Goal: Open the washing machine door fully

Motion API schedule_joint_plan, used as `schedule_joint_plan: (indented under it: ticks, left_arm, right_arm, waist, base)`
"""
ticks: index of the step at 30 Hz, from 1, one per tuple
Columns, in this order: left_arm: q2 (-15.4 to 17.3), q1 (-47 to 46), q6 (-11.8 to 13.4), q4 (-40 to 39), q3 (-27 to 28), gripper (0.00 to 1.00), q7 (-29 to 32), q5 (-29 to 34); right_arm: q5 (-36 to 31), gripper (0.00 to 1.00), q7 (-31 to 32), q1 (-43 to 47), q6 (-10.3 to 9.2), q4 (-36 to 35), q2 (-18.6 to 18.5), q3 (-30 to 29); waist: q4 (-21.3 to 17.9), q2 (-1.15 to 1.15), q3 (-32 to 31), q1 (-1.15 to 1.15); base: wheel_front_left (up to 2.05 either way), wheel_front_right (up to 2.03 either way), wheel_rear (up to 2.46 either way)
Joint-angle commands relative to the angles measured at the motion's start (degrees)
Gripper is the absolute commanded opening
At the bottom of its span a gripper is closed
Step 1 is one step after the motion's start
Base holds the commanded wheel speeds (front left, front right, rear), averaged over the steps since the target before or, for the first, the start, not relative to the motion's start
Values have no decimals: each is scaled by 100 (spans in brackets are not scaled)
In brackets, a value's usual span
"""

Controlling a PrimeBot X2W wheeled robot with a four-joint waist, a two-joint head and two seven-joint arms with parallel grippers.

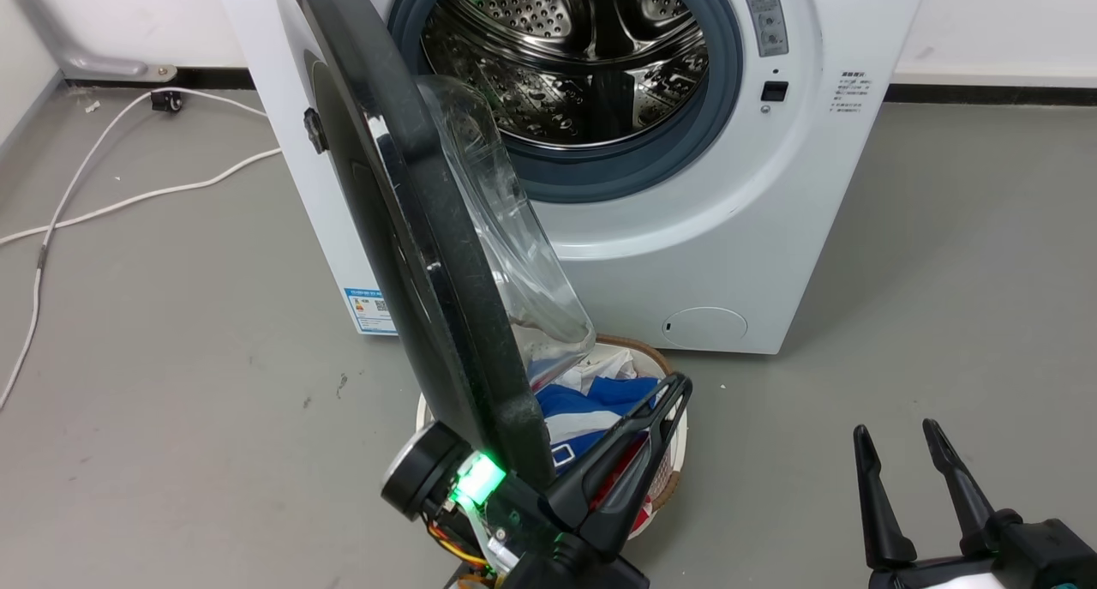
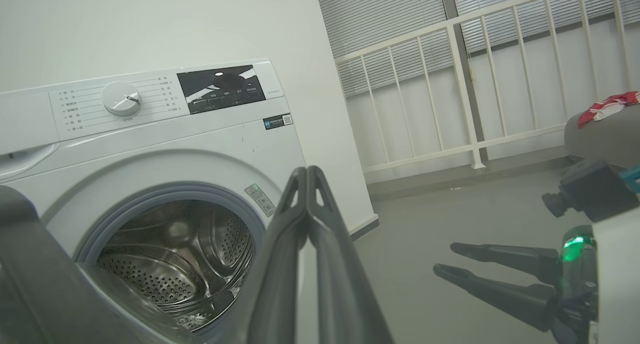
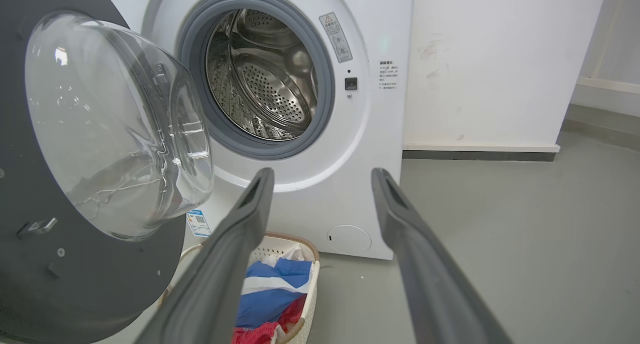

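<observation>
Glossy black and seen almost edge-on, the washing machine door (image 1: 411, 255) stands swung out from its hinge on the left of the white machine (image 1: 771, 255), roughly square to the machine's front, its clear glass bowl (image 1: 506, 229) bulging to the right. The opening is uncovered, but by my reading the door has more swing left before it is fully open. The left gripper (image 1: 677, 387) lies at the door's near edge, on the bowl side, jaws pressed together on nothing; whether it touches the rim cannot be told. The right gripper (image 1: 896, 435) waits near, well to the right, jaws apart and empty. The likely fault is a slip: a push leftward with closed fingers has only a smooth, rounded rim to bear on, so they could slide off, or ride up and knock the glass. A low sweep could also snag the laundry just below. A hard shove might drive the door against its hinge stop. A pale laundry basket (image 1: 641, 351) sits on the grey floor at the machine's foot, under the door's near edge, holding crumpled clothes (image 1: 591, 400) in blue, white and red. The perforated steel drum (image 1: 566, 57), ringed by a grey seal, looks empty.
</observation>
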Motion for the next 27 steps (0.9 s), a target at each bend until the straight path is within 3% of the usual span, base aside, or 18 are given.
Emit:
schedule_joint_plan:
  ticks: [1, 8, 17, 27]
  left_arm:
    - [15, 57, 13, 43, -7, 0, -14, -37]
    - [79, 249, 116, 663, -27, 0, -14, -196]
    - [47, 369, 433, 1435, 239, 0, -15, -473]
    - [154, 538, 635, 1547, 430, 0, -13, -602]
  right_arm:
    - [-8, 100, -10, -73, 1, 11, 17, 3]
    - [-36, 100, -10, -133, 1, 45, 17, 2]
    - [-24, 100, -10, -180, 1, 122, 17, 44]
    - [9, 100, -10, -135, 1, 208, 17, 42]
  waist:
    - [4, 0, 12, 0]
    - [42, 0, 107, 0]
    - [78, 0, 157, 0]
    - [244, 0, 87, 0]
  base:
    - [0, 0, 0]
    - [0, 0, 0]
    - [0, 0, 0]
    - [0, 0, 0]
